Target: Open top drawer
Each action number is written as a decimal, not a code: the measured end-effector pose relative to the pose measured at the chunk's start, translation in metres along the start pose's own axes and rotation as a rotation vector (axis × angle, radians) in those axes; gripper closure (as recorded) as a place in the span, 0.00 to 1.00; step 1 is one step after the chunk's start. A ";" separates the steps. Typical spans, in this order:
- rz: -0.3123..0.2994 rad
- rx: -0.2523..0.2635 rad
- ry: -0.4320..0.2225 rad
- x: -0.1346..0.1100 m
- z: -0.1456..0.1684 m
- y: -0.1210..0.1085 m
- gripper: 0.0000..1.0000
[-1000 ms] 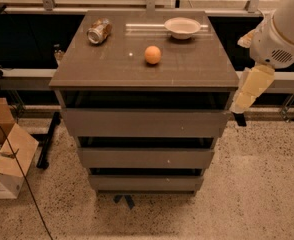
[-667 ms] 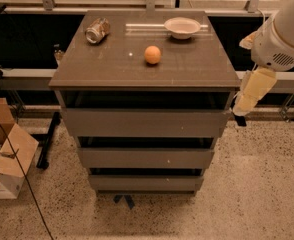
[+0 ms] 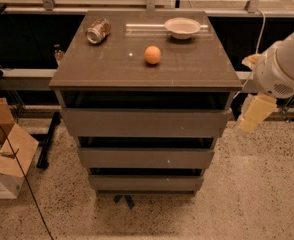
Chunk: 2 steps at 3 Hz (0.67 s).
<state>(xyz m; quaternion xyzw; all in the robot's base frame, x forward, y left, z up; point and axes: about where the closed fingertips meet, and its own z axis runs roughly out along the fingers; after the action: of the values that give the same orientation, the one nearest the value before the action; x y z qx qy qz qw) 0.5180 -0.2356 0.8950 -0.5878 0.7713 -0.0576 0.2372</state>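
Your top drawer (image 3: 146, 122) sits just under the table (image 3: 197, 71) top. Its flat front faces you and its long axis runs left to right, above two narrower drawer fronts (image 3: 146, 158). The arm (image 3: 287, 64) reaches in from the right. The hand (image 3: 250, 115) hangs pointing down just beside the drawer's right end; you cannot tell whether it is spread or pressed together.

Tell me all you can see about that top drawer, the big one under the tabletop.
The top drawer shows a plain, flat grey-brown front, handleless, the widest of three. It sits level just under the tabletop, a dark gap above it, and looks pushed in. The robot's cream tool hangs beside its right end; contact cannot be told.
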 end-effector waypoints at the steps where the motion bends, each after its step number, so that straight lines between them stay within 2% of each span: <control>1: 0.026 0.008 -0.029 0.013 0.018 0.008 0.00; 2: 0.065 0.044 -0.065 0.027 0.039 0.014 0.00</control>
<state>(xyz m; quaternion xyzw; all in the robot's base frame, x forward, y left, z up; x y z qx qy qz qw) 0.5174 -0.2496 0.8473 -0.5586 0.7805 -0.0475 0.2766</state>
